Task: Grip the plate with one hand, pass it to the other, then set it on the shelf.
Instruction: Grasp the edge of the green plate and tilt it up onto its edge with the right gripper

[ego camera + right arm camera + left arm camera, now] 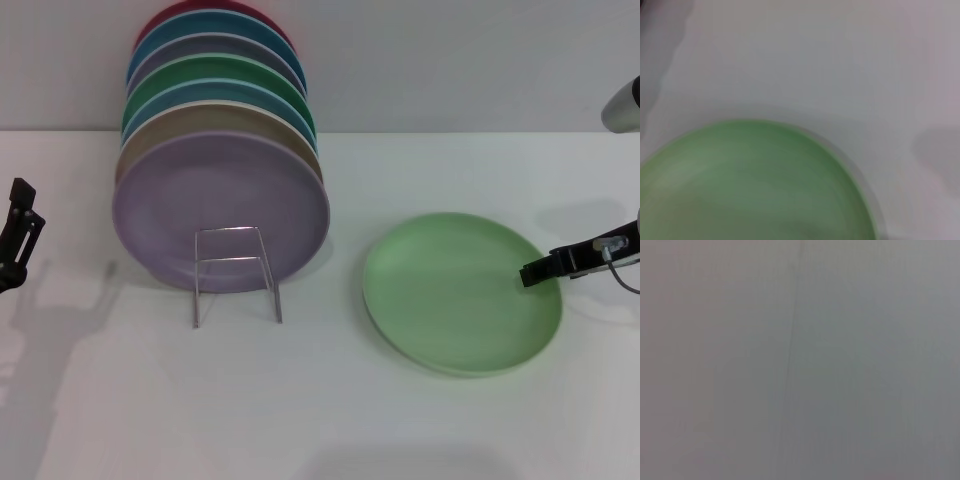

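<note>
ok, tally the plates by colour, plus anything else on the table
Red plate: 1
Blue plate: 1
Grey-purple plate: 1
Dark green plate: 1
Teal plate: 1
Tan plate: 1
Lilac plate: 1
Mint plate, flat on the table: 1
Wire shelf: 1
Total: 8 plates, 9 things. Stack colours partly hidden, so approximate.

A bunch of plates (215, 110) is stacked upright on edge at the back left of the white desk (330, 400): lilac plate (220, 205) in front, then tan, green, blue and red ones. A pale wall (450, 60) is seen behind.
</note>
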